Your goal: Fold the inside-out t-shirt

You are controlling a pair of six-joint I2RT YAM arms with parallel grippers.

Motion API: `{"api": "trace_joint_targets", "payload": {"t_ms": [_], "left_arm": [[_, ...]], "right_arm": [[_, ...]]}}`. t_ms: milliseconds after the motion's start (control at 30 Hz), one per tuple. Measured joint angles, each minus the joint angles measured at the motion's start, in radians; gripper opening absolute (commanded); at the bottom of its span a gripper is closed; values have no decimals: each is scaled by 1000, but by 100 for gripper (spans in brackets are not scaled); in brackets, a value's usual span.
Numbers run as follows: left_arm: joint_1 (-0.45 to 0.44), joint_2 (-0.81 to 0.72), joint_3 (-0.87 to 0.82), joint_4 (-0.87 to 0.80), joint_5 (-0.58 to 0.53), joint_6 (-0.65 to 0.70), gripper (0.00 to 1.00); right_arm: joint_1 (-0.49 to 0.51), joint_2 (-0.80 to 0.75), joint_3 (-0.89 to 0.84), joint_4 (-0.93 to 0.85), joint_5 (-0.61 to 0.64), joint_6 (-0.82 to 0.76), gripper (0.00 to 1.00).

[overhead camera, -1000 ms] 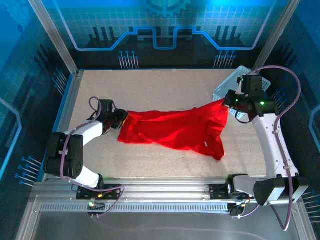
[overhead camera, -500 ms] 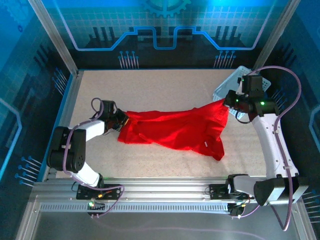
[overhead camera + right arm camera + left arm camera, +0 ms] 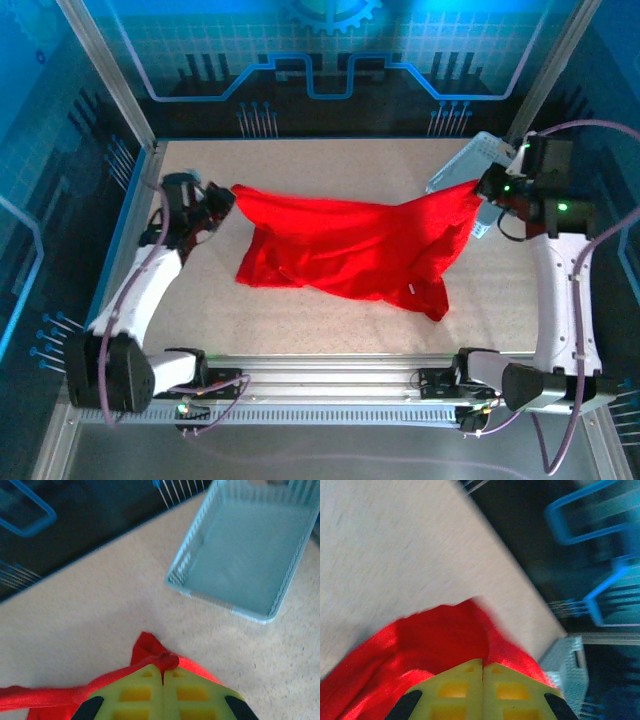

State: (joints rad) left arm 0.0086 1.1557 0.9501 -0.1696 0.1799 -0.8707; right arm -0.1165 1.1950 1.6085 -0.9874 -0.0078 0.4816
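Left gripper point(image 3: 224, 194), well away from the basket point(image 3: 468, 162), and right gripper point(image 3: 482, 187), just beside it, each clamp a corner of the red t-shirt point(image 3: 350, 250).

in the top view the basket point(image 3: 468, 160), upper right of the frame, is partly hidden behind the lifted t-shirt point(image 3: 350, 250) and the right hand point(image 3: 487, 186). the bits of cloth pinched in that hand and in the left hand point(image 3: 220, 196) are hidden inside the grip. the left wrist picture is blurred throughout; its fingers point(image 3: 455, 690) are cut by the bottom edge and the shirt runs off lower left. in the right wrist picture the basket is cut by the top and right edges, and the fingers point(image 3: 135, 692) by the bottom.
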Motion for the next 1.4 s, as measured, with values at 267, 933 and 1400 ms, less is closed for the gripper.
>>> {"api": "trace_joint_targets", "payload": {"t_ms": [267, 933, 1400], "left_arm": [[70, -216, 340, -122, 53, 94, 0], [74, -336, 544, -227, 0, 227, 0], [89, 248, 600, -283, 39, 219, 0]], "right_arm": [[-54, -15, 394, -74, -100, 27, 0], [-55, -124, 758, -8, -158, -4, 0], [-37, 329, 650, 90, -214, 0, 0]]}}
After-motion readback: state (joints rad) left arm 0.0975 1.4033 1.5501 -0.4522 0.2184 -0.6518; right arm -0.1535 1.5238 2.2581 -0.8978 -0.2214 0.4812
